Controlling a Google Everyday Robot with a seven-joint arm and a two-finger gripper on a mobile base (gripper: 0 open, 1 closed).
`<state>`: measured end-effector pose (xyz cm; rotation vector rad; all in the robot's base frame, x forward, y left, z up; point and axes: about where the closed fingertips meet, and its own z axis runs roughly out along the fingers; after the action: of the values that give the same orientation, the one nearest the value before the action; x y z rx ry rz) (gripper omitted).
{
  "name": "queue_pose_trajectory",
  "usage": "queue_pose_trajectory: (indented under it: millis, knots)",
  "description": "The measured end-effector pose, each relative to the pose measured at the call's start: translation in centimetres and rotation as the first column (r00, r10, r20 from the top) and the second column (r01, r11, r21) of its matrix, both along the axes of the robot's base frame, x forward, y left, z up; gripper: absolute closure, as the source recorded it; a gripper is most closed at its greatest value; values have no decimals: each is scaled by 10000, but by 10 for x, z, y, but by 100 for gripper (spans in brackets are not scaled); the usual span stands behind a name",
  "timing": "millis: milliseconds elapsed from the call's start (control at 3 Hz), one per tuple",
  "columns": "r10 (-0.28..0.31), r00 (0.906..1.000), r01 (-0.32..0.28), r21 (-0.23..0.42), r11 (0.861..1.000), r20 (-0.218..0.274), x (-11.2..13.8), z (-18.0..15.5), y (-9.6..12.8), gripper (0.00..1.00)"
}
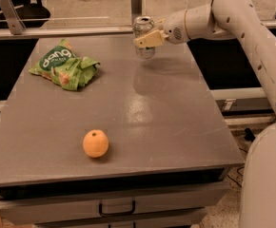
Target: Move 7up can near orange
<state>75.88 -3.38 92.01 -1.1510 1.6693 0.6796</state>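
The 7up can [143,27] is a silver can with a pull-tab top, held above the far edge of the grey table [176,122]. My gripper [147,39] is shut on the can, its cream finger across the can's front. The orange [95,143] sits on the table near the front edge, well to the front left of the can and gripper.
A green snack bag [64,65] lies on the table's far left. My white arm [252,37] reaches in from the right. A drawer with a handle [116,207] is below the table front. A rail and post [136,4] run behind the table.
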Motion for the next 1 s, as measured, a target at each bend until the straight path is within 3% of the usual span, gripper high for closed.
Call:
queue_pose_trajectory:
  millis: [333,1000]
  knots:
    - [510,9986,-520,-668,9964,-164,-32,-11,6,100]
    - [1245,9900,-1317,-1209,9839,-657,-121,-53,28,100]
